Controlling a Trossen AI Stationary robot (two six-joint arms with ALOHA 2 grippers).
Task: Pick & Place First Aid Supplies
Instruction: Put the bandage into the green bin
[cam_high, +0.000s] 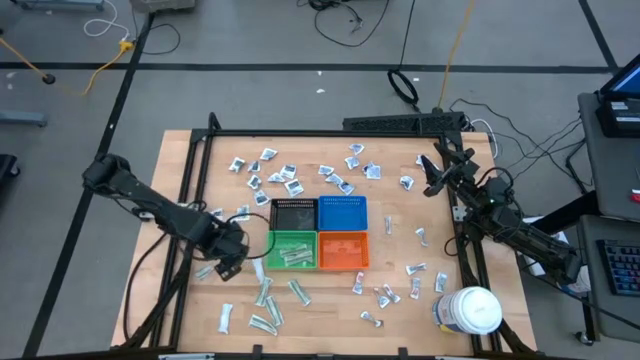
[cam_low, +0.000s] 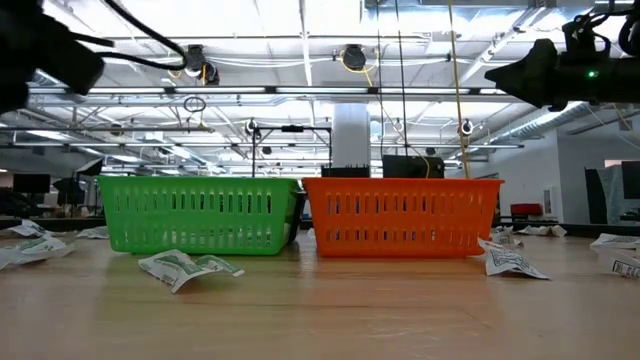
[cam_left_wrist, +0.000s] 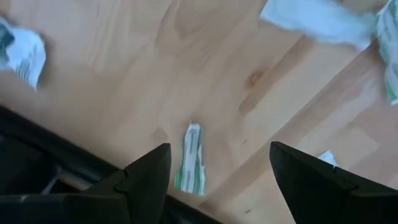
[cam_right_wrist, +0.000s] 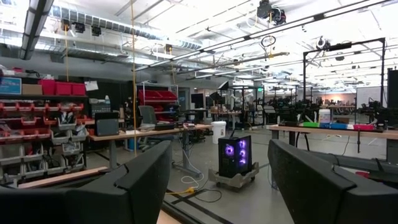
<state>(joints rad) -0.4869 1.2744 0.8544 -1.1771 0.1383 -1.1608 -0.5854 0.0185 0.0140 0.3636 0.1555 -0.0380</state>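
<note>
high view: looks straight down from far above, taking in the whole table (cam_high: 330, 300) and both arms.
low view: sits at table-top height, facing level across, close to the green bin (cam_low: 200, 214) and orange bin (cam_low: 400, 216).
left wrist view: points down, close over wood with several packets on it.
right wrist view: faces level into the room.
shared: both bins (cam_high: 292, 249) (cam_high: 343, 250) appear in high and low views.

Robotics lab: workbenches (cam_right_wrist: 155, 129), red parts bins (cam_right_wrist: 59, 87), ceiling ducts (cam_right_wrist: 124, 28)
</note>
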